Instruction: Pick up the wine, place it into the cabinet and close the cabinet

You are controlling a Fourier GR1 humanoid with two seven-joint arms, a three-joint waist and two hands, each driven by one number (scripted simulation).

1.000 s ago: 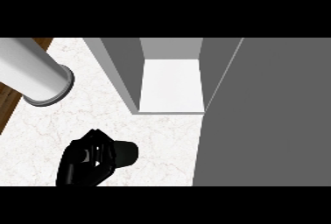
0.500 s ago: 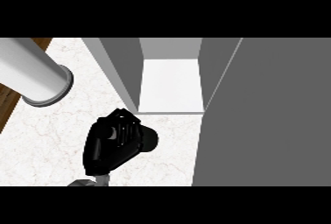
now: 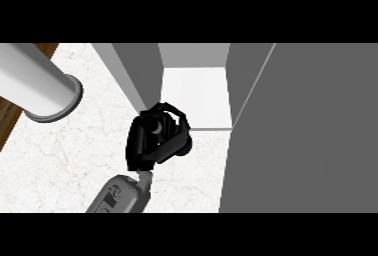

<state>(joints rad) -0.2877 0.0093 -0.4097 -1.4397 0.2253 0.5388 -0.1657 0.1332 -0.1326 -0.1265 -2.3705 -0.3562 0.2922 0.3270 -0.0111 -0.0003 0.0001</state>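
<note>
White marble counter [image 3: 66, 155] fills the left of the head view, with a strip of brown wood [image 3: 9, 117] along its left edge and a large pale grey cylinder [image 3: 40, 87] slanting in from the upper left corner. At the counter's back stands the cabinet [image 3: 136, 75], open, its white inner floor [image 3: 193, 97] bare and brightly lit, and its grey door [image 3: 310, 130] is swung out to cover the right side of the view. The left hand [image 3: 148, 137] sits at the cabinet's mouth, just at the front lip of the white floor and beside the left wall, its grey forearm [image 3: 118, 196] coming up from the lower edge. Its black fingers are curled round a dark thing, the wine [image 3: 177, 144], which is largely hidden in the grasp and shows only as a rounded black bulge at the hand's lower right, above the counter and not yet inside the cabinet
</note>
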